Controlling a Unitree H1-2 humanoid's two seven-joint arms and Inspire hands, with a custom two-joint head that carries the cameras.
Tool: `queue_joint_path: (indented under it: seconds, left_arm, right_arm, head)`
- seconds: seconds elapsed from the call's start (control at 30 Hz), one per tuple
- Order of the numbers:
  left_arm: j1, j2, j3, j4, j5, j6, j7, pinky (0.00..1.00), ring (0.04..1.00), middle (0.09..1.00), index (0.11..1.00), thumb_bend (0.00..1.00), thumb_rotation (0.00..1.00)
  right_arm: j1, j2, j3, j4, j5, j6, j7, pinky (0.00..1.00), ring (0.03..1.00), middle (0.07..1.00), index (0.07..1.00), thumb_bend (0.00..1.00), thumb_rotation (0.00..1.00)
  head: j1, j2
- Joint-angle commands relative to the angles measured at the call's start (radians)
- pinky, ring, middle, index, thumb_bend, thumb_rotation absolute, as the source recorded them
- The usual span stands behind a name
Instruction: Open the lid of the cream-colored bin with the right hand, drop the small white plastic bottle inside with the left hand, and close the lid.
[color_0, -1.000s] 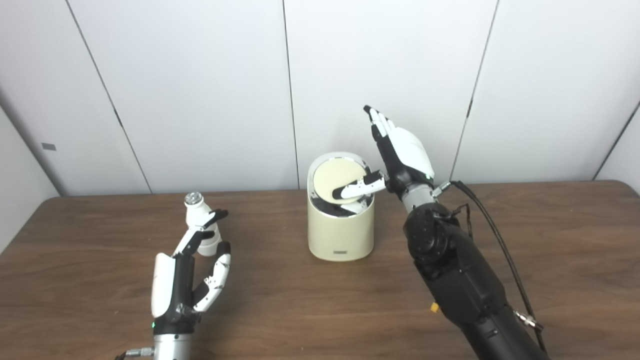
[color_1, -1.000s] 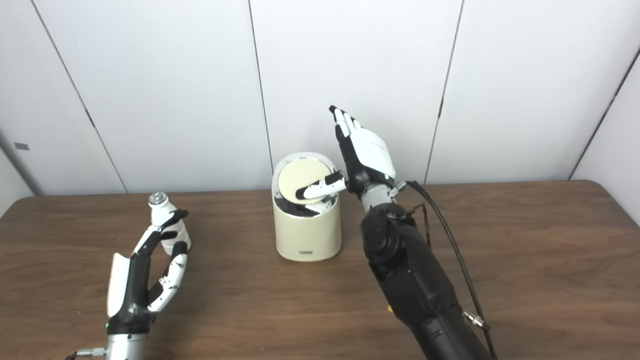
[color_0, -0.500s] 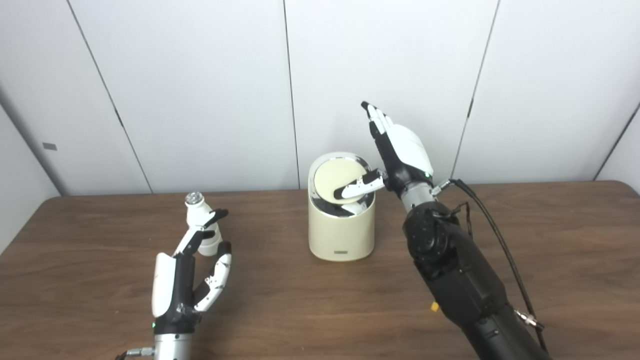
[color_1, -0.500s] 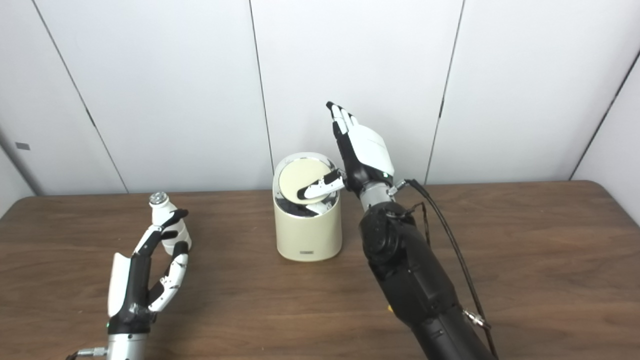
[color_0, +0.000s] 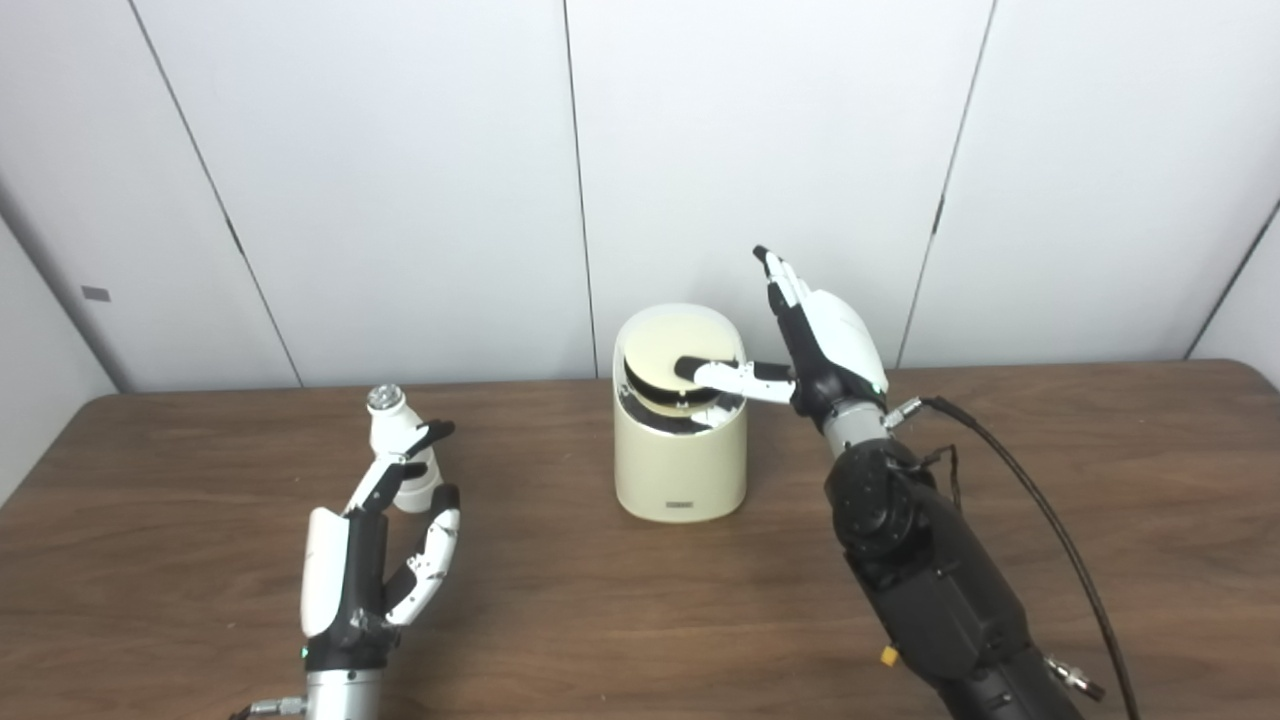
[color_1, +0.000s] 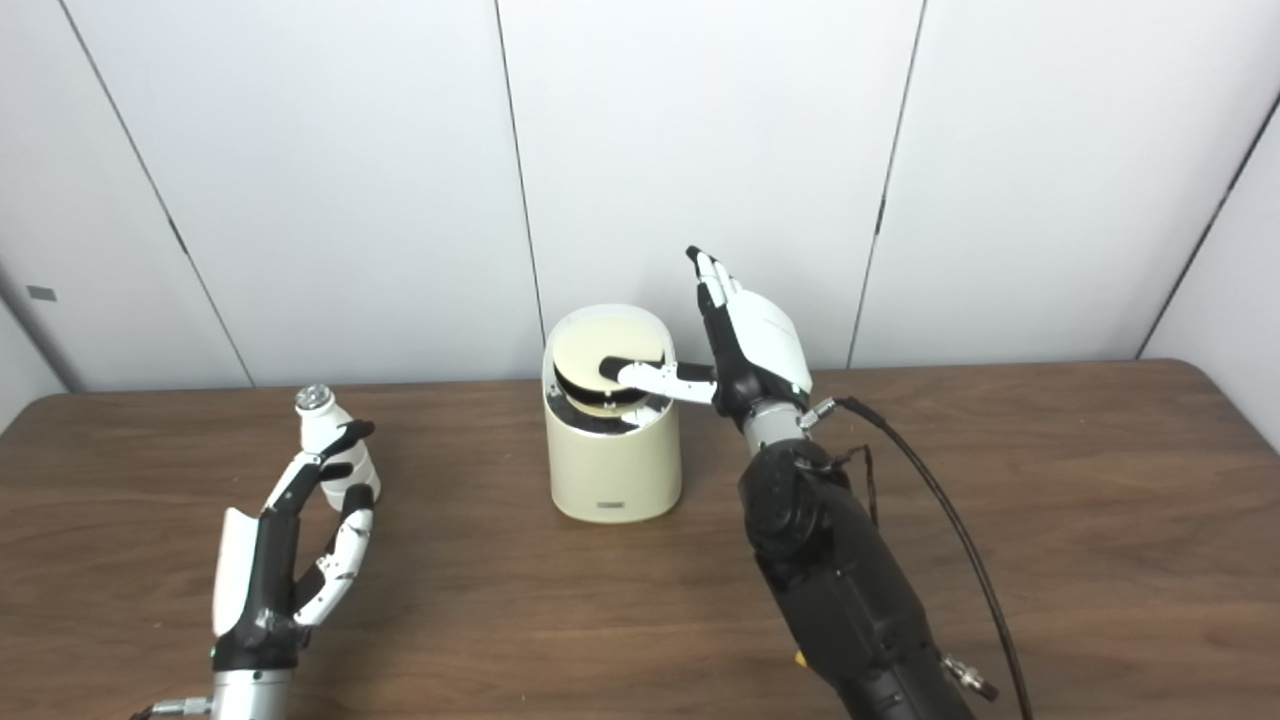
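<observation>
The cream-colored bin (color_0: 680, 470) stands at the middle of the table near the wall. Its round lid (color_0: 670, 365) is tilted up from the bin, with a dark gap along its front edge. My right hand (color_0: 825, 345) is open beside the bin's right rim, fingers pointing up, and its thumb lies across the lid, pressing on it. The small white plastic bottle (color_0: 400, 445) with a silver cap stands upright at the left. My left hand (color_0: 375, 560) is open just in front of the bottle, fingers spread, fingertips close to it but holding nothing.
The brown wooden table (color_0: 600, 620) runs to white wall panels (color_0: 400, 180) right behind the bin. A black cable (color_0: 1040, 520) trails from my right forearm over the table's right side.
My right hand has barely moved, and its thumb still lies across the lid. The lid has come up at the front. The left hand and bottle have not moved.
</observation>
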Motion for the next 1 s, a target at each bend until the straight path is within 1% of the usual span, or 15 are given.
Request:
queue_joint_path:
  seconds: [0.0,0.17,0.23,0.27,0.37,0.4,0.43,0.53,0.57,0.6,0.67,0.83,0.93,0.97]
  left_arm:
    - [0.023,-0.012,-0.005,0.018,0.006,-0.017,0.01,0.74,0.83,0.841,0.809,0.21,0.66]
    - [0.024,-0.009,-0.006,0.018,0.004,-0.018,0.007,0.74,0.831,0.843,0.813,0.22,0.67]
    - [0.025,-0.01,-0.005,0.018,0.003,-0.02,0.009,0.74,0.831,0.843,0.813,0.22,0.68]
    - [0.025,-0.01,-0.005,0.017,0.002,-0.019,0.008,0.74,0.83,0.843,0.812,0.22,0.68]
    - [0.026,-0.011,-0.004,0.014,0.0,-0.021,0.009,0.73,0.828,0.84,0.808,0.21,0.64]
    - [0.027,-0.011,-0.004,0.013,-0.003,-0.02,0.007,0.73,0.827,0.84,0.807,0.2,0.63]
    - [0.028,-0.01,-0.004,0.012,-0.006,-0.019,0.005,0.73,0.829,0.841,0.807,0.2,0.63]
    - [0.03,-0.009,-0.004,0.012,-0.004,-0.018,0.005,0.73,0.828,0.842,0.808,0.2,0.63]
    - [0.03,-0.008,-0.004,0.012,-0.003,-0.019,0.005,0.73,0.829,0.843,0.81,0.2,0.63]
    - [0.03,-0.008,-0.003,0.011,-0.004,-0.019,0.005,0.73,0.829,0.843,0.81,0.2,0.63]
    - [0.031,-0.006,-0.003,0.011,-0.002,-0.02,0.005,0.73,0.829,0.843,0.813,0.21,0.63]
    - [0.031,-0.004,-0.003,0.013,-0.008,-0.022,0.001,0.74,0.828,0.843,0.815,0.21,0.64]
    - [0.03,-0.003,-0.002,0.015,-0.009,-0.024,0.003,0.74,0.832,0.845,0.817,0.22,0.65]
    - [0.03,-0.003,-0.002,0.016,-0.008,-0.024,0.004,0.74,0.831,0.844,0.816,0.22,0.66]
  right_arm:
    - [-0.05,-0.007,-0.004,-0.029,-0.003,-0.035,-0.018,0.91,0.983,1.0,0.998,0.86,0.99]
    - [-0.043,-0.007,-0.005,-0.031,0.003,-0.042,-0.016,0.93,0.984,0.999,0.995,0.89,1.0]
    - [-0.038,-0.007,-0.008,-0.033,0.01,-0.053,-0.019,0.92,0.978,0.993,0.992,0.9,1.0]
    - [-0.035,-0.006,-0.014,-0.034,0.027,-0.072,-0.021,0.91,0.976,0.992,0.991,0.91,1.0]
    - [-0.021,-0.004,-0.035,-0.033,0.096,-0.166,-0.029,0.86,0.959,0.987,0.98,0.88,1.0]
    - [-0.01,-0.001,-0.051,-0.036,0.143,-0.215,-0.023,0.85,0.957,0.986,0.978,0.88,1.0]
    - [0.003,0.004,-0.066,-0.038,0.192,-0.268,-0.02,0.87,0.969,0.993,0.983,0.88,1.0]
    - [0.034,0.019,-0.106,-0.044,0.305,-0.399,-0.017,0.91,0.983,1.0,0.978,0.91,1.0]
    - [0.041,0.023,-0.115,-0.046,0.329,-0.425,-0.015,0.93,0.991,1.0,0.986,0.95,1.0]
    - [0.053,0.031,-0.128,-0.057,0.359,-0.446,-0.013,0.93,0.994,1.0,0.989,0.96,1.0]
    - [0.072,0.04,-0.148,-0.081,0.405,-0.469,-0.004,0.96,0.999,1.0,0.994,0.99,1.0]
    - [0.117,0.046,-0.193,-0.17,0.494,-0.508,0.01,0.99,1.0,1.0,0.985,1.0,1.0]
    - [0.168,0.038,-0.231,-0.241,0.493,-0.511,-0.011,0.99,1.0,0.995,0.976,1.0,1.0]
    - [0.191,0.035,-0.245,-0.261,0.493,-0.522,-0.018,0.96,0.988,0.987,0.961,0.99,1.0]
  head:
    - [-0.001,0.001]
    - [0.0,0.001]
    - [0.0,0.0]
    - [0.0,0.0]
    - [-0.002,0.001]
    - [-0.002,0.001]
    - [-0.001,0.0]
    - [0.001,0.001]
    - [0.001,0.001]
    - [-0.002,0.001]
    - [-0.002,0.001]
    - [-0.002,0.0]
    - [-0.001,0.0]
    - [-0.001,0.0]
